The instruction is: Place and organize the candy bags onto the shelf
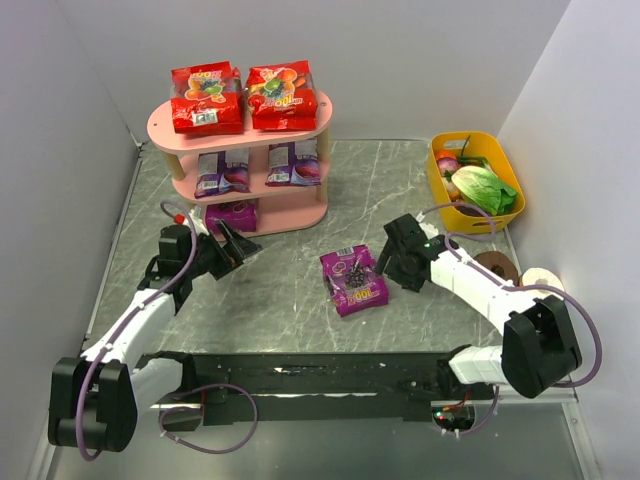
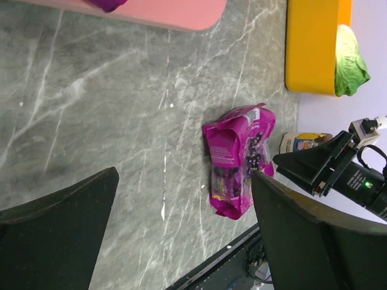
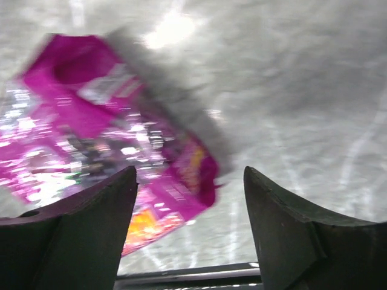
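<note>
Hovering, right gripper (image 1: 385, 264) spread and empty, magenta candy bag (image 1: 354, 282) just beside its fingers. Left gripper (image 1: 238, 246) wide, empty, near shelf (image 1: 300, 215).

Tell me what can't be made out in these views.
- Right wrist view: print on the loose magenta bag, motion-blurred.
- Top view: bottom-tier bag, partly hidden under the middle tier of the shelf.
- Left wrist view: shelf, cut off by the top edge.

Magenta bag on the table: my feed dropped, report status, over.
Left fingers open, empty, by the shelf, may crowd its bottom tier. Right fingers open beside the magenta bag, no grip yet.
</note>
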Robot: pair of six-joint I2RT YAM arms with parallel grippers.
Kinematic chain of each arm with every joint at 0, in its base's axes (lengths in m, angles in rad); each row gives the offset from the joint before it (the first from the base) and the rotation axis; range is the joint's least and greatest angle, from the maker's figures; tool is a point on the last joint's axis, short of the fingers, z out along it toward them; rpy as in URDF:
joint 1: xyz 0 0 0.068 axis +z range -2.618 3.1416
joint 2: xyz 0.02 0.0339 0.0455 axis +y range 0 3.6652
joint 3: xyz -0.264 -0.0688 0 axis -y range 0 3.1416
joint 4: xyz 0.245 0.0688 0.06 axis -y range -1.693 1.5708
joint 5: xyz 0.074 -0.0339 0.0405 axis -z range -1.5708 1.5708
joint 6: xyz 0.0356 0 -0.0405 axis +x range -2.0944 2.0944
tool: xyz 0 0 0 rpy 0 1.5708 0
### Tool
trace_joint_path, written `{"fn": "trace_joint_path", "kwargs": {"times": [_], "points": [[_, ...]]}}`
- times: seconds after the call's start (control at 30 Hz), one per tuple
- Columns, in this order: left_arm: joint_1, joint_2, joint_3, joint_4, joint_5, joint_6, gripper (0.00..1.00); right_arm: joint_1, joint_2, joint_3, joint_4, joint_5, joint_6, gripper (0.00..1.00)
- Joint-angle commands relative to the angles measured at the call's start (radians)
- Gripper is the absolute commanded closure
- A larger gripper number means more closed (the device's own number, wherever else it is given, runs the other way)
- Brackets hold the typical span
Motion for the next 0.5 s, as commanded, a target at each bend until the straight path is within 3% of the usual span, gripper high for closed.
{"fn": "trace_joint_path", "kwargs": {"times": [0.0, 0.13, 0.2, 0.3, 0.47], "points": [[-0.005, -0.02, -0.018, -0.008, -0.01, -0.005, 0.02, -0.012, -0.01, -0.031, -0.034, 0.094, -0.018, 0.27], [-0.008, -0.012, -0.024, -0.089, -0.041, 0.006, 0.01, -0.01, 0.087, 0.011, -0.083, 0.1, -0.035, 0.34], [-0.009, -0.005, -0.034, -0.123, -0.042, 0.013, 0.03, -0.001, 0.101, 0.009, -0.051, 0.056, -0.067, 0.43], [-0.012, -0.003, -0.052, -0.161, -0.042, 0.01, 0.05, 0.054, 0.117, 0.009, -0.026, -0.007, -0.083, 0.49], [-0.017, -0.014, -0.072, -0.206, -0.046, -0.005, 0.08, 0.207, 0.164, 0.066, 0.032, -0.119, -0.083, 0.51]]}}
